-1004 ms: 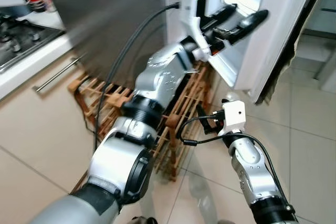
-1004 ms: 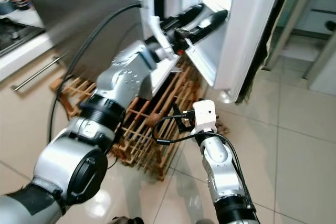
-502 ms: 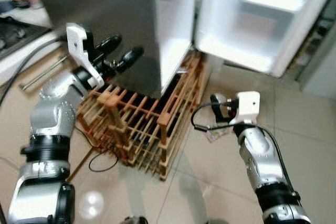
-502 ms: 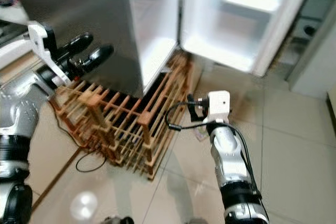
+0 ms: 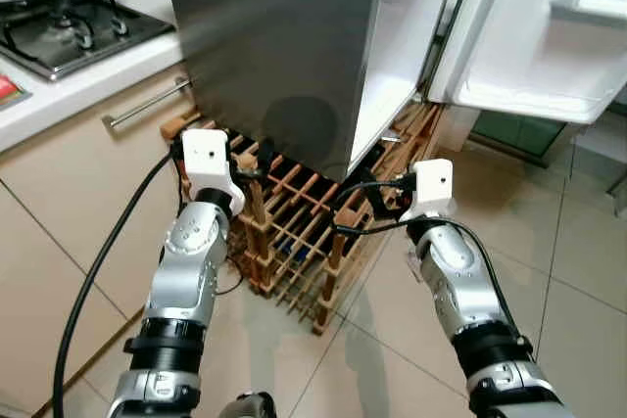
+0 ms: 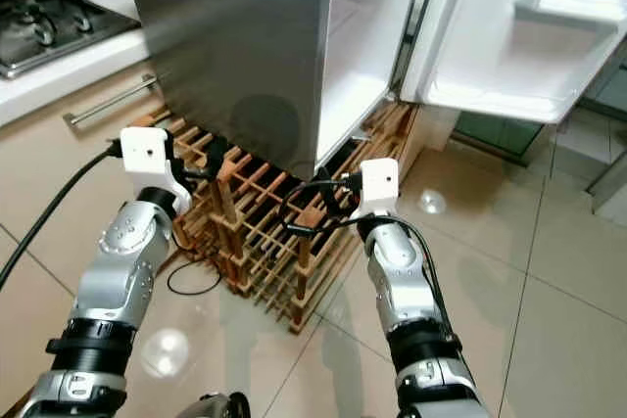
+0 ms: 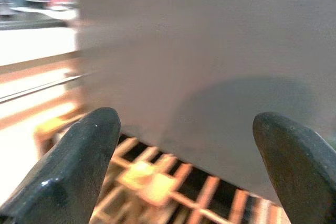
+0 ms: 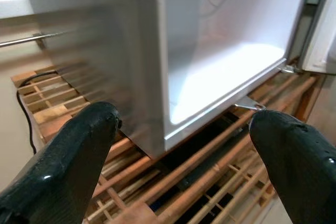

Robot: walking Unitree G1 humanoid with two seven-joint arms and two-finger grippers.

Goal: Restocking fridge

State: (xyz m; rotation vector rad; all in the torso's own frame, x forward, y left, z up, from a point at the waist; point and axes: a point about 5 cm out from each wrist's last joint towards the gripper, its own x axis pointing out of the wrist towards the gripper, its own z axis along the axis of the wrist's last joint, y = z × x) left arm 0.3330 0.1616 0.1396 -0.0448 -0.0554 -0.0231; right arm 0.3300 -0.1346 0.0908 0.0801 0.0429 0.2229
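The fridge (image 5: 274, 46) stands with its steel side facing me and its door (image 5: 549, 36) swung wide, showing a bare white inside (image 5: 402, 56). Both arms are held low in front of a wooden wine rack (image 5: 294, 232) on the floor at the fridge's foot. My left gripper (image 5: 250, 171) is open over the rack's left end, with nothing between its fingers (image 7: 89, 150). My right gripper (image 5: 367, 205) is open too, pointing at the fridge's lower front corner, and its fingers (image 8: 79, 150) are empty.
A gas hob (image 5: 69, 31) and a counter lie at the left, with a cabinet handle (image 5: 147, 105) below them. A black cable (image 6: 191, 281) loops on the tiles beside the rack. Open tiled floor (image 5: 578, 271) spreads to the right under the door.
My left arm has come down from the fridge door to low over the rack. The view has swung, and the door now stands wider open. The right arm stays low.
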